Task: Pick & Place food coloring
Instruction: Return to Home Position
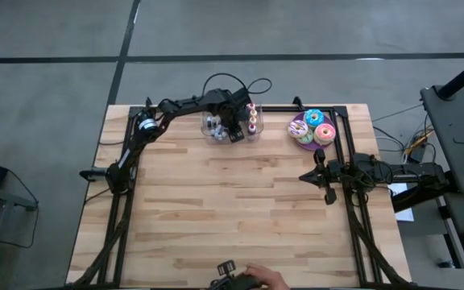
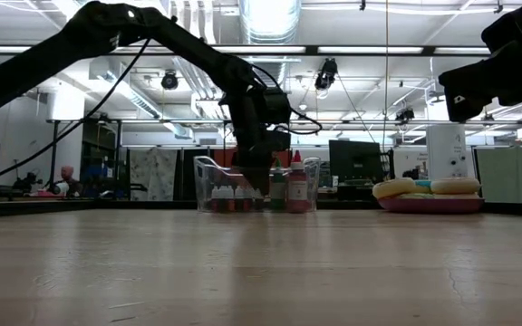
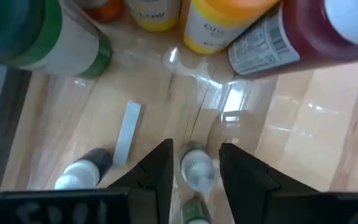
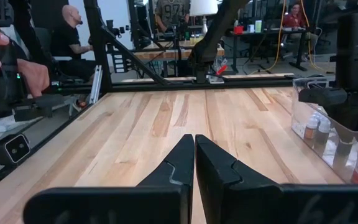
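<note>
Where the table (image 1: 240, 217) ends on its far side, your left gripper (image 3: 196, 147) hangs spread inside the transparent bin (image 2: 203, 177); open wood runs to the near edge. Your right gripper (image 4: 194, 138) waits pressed together by the right edge. The food coloring (image 2: 232, 196) stands upright in the bin, caps up.

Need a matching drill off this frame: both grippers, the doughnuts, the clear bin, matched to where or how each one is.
1 left gripper
2 right gripper
3 doughnuts
4 clear bin

A on the purple plate
B jaws shut, over the table's right side
C far edge, left of the plate
D jaws open astride a small bottle in the bin

Pairs: 1-D, 2-B, 3-A, 4-C
</note>
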You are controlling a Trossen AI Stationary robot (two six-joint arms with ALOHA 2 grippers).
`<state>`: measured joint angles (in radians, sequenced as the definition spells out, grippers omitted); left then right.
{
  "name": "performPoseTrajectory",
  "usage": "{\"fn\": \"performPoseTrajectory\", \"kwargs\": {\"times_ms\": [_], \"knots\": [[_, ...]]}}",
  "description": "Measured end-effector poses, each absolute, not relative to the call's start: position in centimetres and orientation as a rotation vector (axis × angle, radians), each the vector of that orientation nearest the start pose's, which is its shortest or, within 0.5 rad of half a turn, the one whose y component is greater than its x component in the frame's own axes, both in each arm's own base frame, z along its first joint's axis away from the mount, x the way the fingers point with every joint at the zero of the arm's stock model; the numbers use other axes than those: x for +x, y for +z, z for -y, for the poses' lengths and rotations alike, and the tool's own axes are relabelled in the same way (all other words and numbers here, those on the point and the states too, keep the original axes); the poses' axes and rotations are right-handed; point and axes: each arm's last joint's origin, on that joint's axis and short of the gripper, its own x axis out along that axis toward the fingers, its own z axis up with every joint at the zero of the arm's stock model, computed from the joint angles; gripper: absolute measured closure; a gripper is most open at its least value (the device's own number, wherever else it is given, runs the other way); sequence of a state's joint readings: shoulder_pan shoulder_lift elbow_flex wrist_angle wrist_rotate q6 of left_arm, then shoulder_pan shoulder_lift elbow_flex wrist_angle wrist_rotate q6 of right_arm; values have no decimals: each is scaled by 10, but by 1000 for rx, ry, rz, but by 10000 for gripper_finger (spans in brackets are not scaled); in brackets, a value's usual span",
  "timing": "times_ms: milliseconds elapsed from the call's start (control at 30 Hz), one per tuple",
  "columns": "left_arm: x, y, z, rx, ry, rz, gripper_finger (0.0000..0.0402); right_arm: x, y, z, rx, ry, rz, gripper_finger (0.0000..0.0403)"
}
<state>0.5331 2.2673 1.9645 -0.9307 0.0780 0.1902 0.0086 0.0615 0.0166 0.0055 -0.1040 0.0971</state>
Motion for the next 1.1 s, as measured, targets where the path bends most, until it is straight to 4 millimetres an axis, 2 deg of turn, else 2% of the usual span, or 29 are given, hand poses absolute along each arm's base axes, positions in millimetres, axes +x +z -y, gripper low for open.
{"fn": "performPoseTrajectory", "kwargs": {"times_ms": [233,500,667,833,1100], "knots": [[404,215,-236,-211,286,-1199,299,100,165,-4,99,111,-44,394],[393,245,-229,-229,311,-1164,302,100,165,-4,99,111,-44,394],[389,261,-226,-240,323,-1127,340,100,165,-4,99,111,-44,394],[387,264,-224,-255,328,-1121,390,100,165,-4,99,111,-44,394],[392,268,-206,-249,277,-1102,401,100,165,-4,99,111,-44,394]]}}
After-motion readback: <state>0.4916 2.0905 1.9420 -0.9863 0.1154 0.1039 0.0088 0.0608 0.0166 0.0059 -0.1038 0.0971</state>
